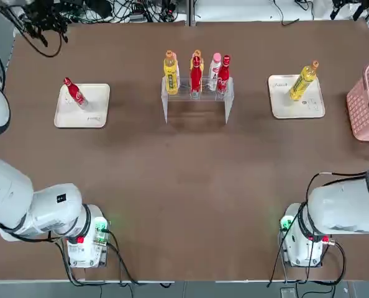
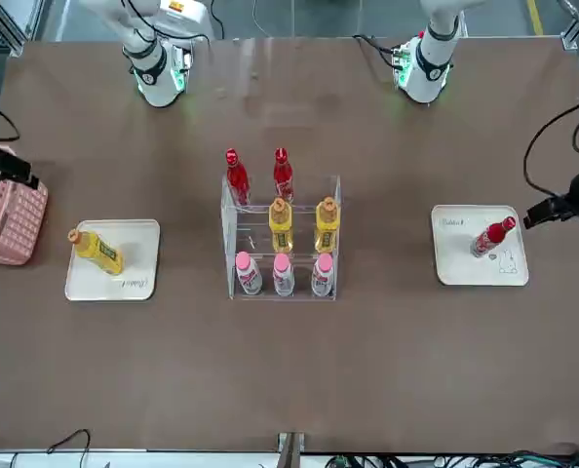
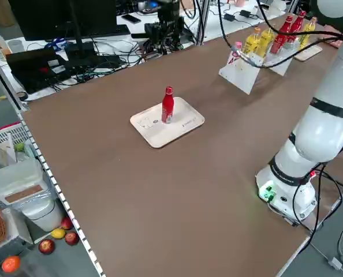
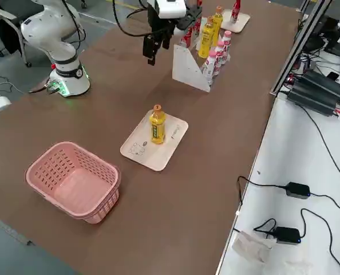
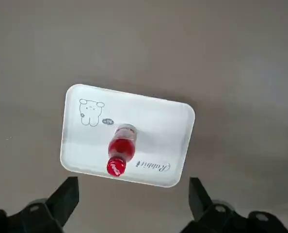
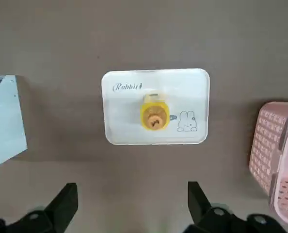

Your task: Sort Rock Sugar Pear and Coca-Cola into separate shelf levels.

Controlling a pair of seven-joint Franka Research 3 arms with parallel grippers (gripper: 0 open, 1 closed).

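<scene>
The left gripper [image 5: 134, 180] hangs over the far half of the tabletop [image 1: 153, 186], toward the left, its fingers apart with nothing between them. Below it, one red cola bottle [image 1: 76, 94] stands upright on a white tray [image 5: 88, 160].

In the middle is the clear stepped stand [image 2: 229, 239]. Two red bottles [image 2: 283, 177] occupy its highest row, nearest the robot, at the centre and right. Two yellow pear drinks [image 2: 327, 226] stand in the row below, at the left and centre, and three pink-capped bottles [image 2: 284, 276] fill the lowest.

Over the right part of the far half is the right gripper [image 6: 133, 185], fingers also apart and holding nothing. Below it a yellow bottle [image 4: 157, 125] stands upright on a second white tray [image 6: 120, 131], with a pink basket [image 1: 366, 102] at the far right.

The sorting looks set up but for these two strays, so the step in hand seems to be fetching them. The next move calls for either gripper to reach down and close squarely around its bottle: red for the highest row's left spot, yellow for the middle row's right spot, lowered without nudging the neighbours.
</scene>
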